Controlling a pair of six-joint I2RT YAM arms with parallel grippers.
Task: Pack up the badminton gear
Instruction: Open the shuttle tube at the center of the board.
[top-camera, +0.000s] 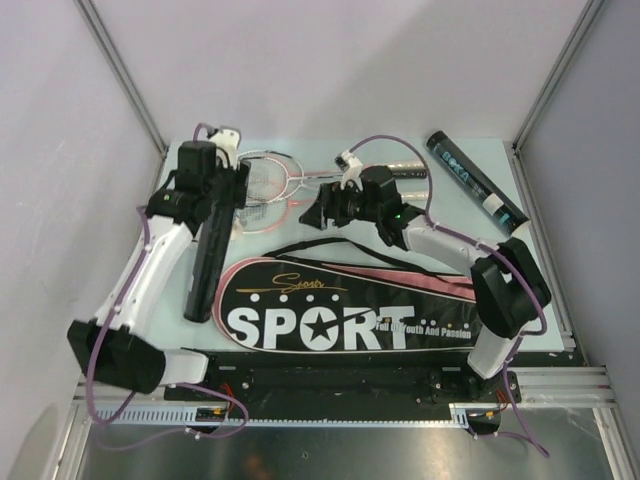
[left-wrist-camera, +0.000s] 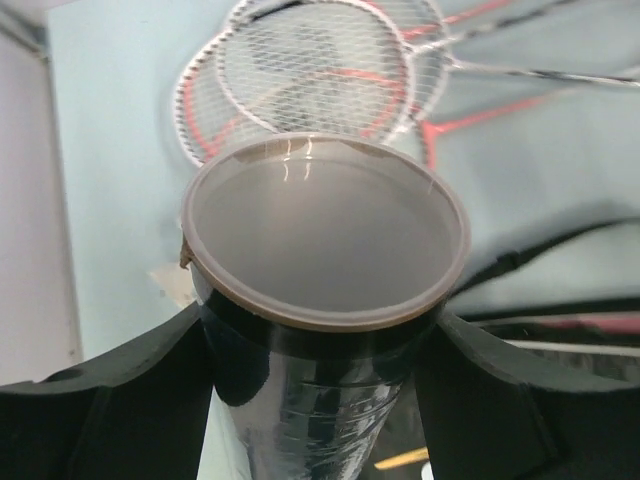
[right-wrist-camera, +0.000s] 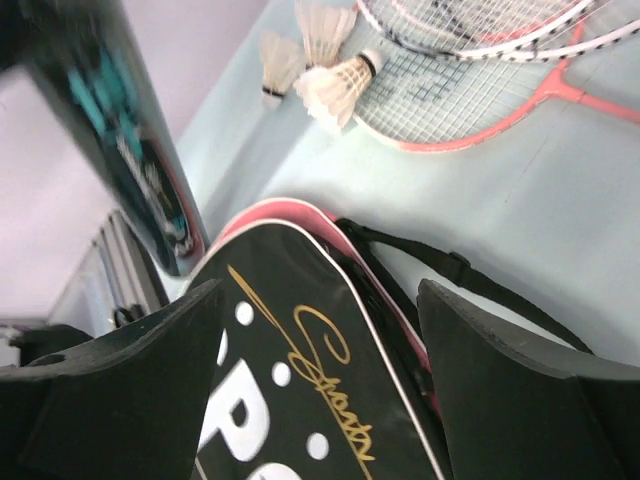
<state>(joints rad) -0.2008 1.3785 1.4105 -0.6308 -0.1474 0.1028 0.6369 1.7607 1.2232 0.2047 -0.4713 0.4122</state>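
My left gripper (top-camera: 215, 200) is shut on a long dark tube (top-camera: 207, 262), which it holds steeply tilted over the table's left side. In the left wrist view the tube's brownish cap (left-wrist-camera: 325, 235) fills the middle, with a jaw pressed on each side below it. Two pink and two white rackets (top-camera: 268, 185) lie overlapping on the table behind. My right gripper (top-camera: 312, 215) hangs open and empty over the top left edge of the black SPORT bag (right-wrist-camera: 300, 400). Three white shuttlecocks (right-wrist-camera: 330, 85) lie by the racket heads (right-wrist-camera: 480, 60). A second tube (top-camera: 475, 180) lies at the back right.
The bag (top-camera: 340, 310) lies flat across the front of the table, its black strap (right-wrist-camera: 470, 275) trailing along its upper edge. Grey walls and metal frame rails (top-camera: 120, 70) close in the left, right and back sides.
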